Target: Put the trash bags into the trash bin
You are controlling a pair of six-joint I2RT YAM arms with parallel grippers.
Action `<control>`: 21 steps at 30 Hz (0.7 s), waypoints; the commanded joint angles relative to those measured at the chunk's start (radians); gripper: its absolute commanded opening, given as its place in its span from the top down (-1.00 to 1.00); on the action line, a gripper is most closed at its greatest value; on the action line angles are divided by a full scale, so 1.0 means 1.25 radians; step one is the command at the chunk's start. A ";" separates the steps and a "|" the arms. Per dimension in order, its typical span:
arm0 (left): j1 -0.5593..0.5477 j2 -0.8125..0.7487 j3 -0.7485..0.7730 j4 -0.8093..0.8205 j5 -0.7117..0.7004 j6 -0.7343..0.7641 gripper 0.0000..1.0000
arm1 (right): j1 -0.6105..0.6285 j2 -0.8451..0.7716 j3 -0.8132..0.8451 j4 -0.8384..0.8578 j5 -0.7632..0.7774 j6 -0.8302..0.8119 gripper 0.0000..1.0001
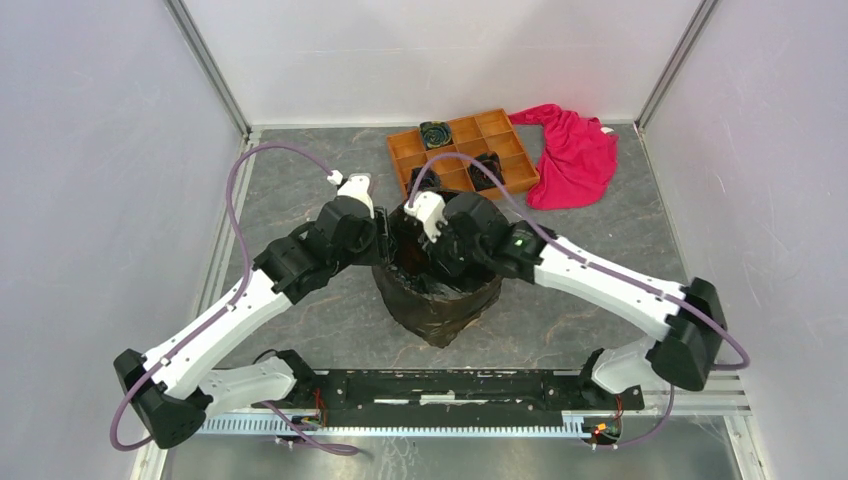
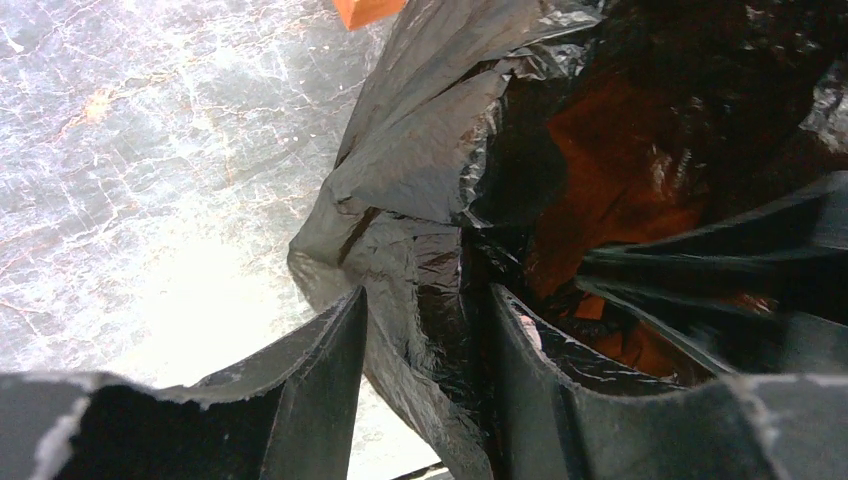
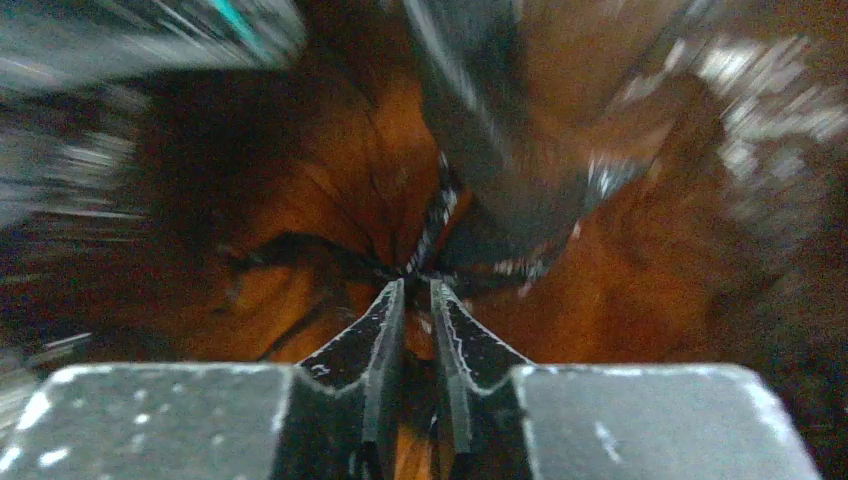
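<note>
Black bag (image 1: 440, 310) lines bin (image 3: 640, 290). Left end effector (image 2: 428, 295), at the rim's ten o'clock, straddles a bag fold, grip indeterminate. Right end effector (image 3: 415, 288), inside, stands narrowly parted, empty.

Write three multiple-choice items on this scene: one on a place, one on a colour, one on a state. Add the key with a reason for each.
1. Where does the red cloth lie?
A. At the near table edge
B. Against the left wall
C. Beside the compartment tray, at the far right

2. What colour is the compartment tray?
A. Orange
B. Blue
C. Green

3. How is the trash bag now?
A. Folded flat on the table
B. Draped over the trash bin, mouth open
C. Coiled in a tray compartment

Key:
1 C: the top view shows the cloth spread to the right of the tray.
2 A: its walls and floor are orange.
3 B: black film covers the bin, and orange shows through it from inside.
</note>
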 commanded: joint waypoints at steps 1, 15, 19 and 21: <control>-0.002 -0.037 -0.020 0.046 -0.022 -0.029 -0.09 | 0.006 0.042 -0.073 0.005 0.109 0.024 0.63; -0.002 -0.049 -0.031 0.052 -0.011 -0.043 -0.08 | 0.007 0.225 -0.112 0.143 0.136 0.032 0.78; -0.002 -0.045 -0.019 0.029 -0.022 -0.036 -0.10 | 0.007 0.230 -0.085 0.110 0.135 0.031 0.71; -0.002 -0.041 -0.012 0.013 -0.038 -0.034 -0.10 | 0.008 0.195 -0.065 0.087 0.136 0.031 0.59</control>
